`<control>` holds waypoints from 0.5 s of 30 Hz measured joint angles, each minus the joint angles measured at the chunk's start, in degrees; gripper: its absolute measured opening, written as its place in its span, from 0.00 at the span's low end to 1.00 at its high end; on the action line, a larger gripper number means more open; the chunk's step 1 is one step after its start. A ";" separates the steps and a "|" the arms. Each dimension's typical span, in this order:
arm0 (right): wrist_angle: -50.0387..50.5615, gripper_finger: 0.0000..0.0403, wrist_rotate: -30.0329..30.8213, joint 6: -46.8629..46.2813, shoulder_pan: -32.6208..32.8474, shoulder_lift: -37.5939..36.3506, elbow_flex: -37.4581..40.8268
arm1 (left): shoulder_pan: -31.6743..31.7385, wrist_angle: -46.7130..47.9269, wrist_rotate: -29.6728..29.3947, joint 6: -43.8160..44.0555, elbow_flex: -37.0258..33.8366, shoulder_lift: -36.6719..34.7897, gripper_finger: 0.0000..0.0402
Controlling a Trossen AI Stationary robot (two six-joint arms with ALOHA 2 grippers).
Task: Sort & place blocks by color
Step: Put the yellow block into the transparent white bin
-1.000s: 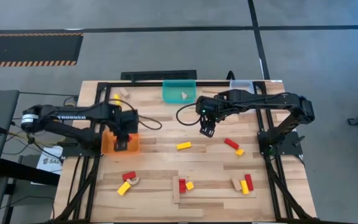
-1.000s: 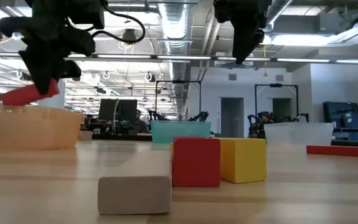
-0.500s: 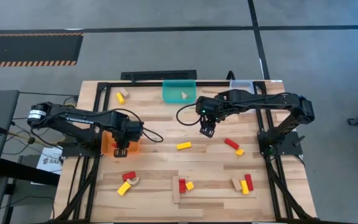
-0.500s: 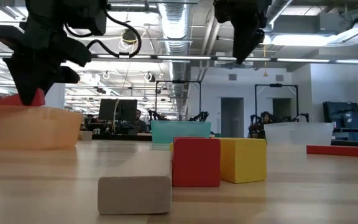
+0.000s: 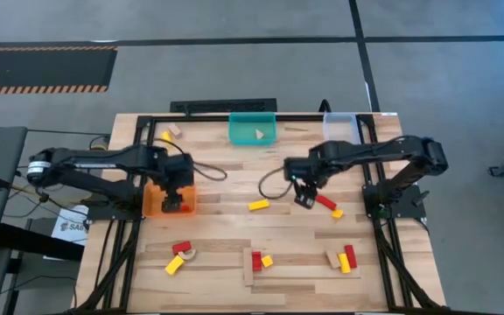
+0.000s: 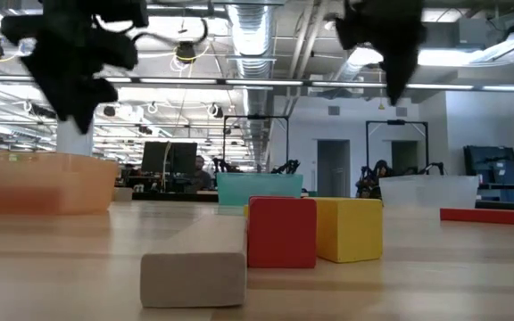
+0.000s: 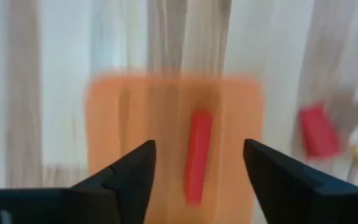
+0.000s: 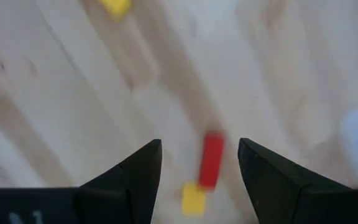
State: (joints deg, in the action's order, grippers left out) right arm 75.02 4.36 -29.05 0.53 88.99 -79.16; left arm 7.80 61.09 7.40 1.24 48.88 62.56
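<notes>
My left gripper [image 5: 175, 199] hangs open above the orange bin [image 5: 157, 203]. A red bar block [image 7: 197, 155] lies on the bin's floor, below the gap between the fingers and clear of them. My right gripper [image 5: 304, 194] is open over the table's middle right, above and just left of a red block [image 5: 325, 203] with a small yellow block [image 5: 337, 213] beside it. In the right wrist view the red block [image 8: 212, 158] lies just ahead of the gap between the fingers [image 8: 199, 144]. A yellow bar [image 5: 258, 206] lies left of it.
A teal bin [image 5: 252, 129] and a clear bin [image 5: 339, 122] stand at the far edge. Groups of red, yellow and wooden blocks lie near the front edge [image 5: 180, 254], [image 5: 256, 261], [image 5: 345, 258]. Two more blocks [image 5: 170, 133] lie at the far left.
My left gripper has gone down to the orange bin with the red bar, opened and let it go, then risen a little; the bar now lies in the bin. My right gripper has moved toward the table's right and near edges, toward the red block, staying open.
</notes>
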 joint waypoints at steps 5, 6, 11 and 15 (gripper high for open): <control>-0.94 0.58 -4.50 -10.26 2.36 -4.96 9.75 | 4.10 -19.36 0.35 5.25 -2.90 -8.55 0.69; -0.89 0.58 -4.50 -12.34 2.91 -6.31 11.75 | 4.67 -24.16 0.83 6.12 -4.02 -9.95 0.71; -2.77 0.61 -8.41 -21.08 4.96 -13.57 21.28 | 6.44 -42.12 2.58 7.36 -9.73 -13.60 0.77; -5.28 0.65 -9.45 -23.44 6.69 -16.71 27.52 | 6.47 -46.05 -0.38 5.28 -11.28 -13.56 0.79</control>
State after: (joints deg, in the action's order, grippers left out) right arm 69.74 -5.10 -52.49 7.22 72.28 -51.63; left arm 14.26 15.04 7.02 6.52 37.60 49.00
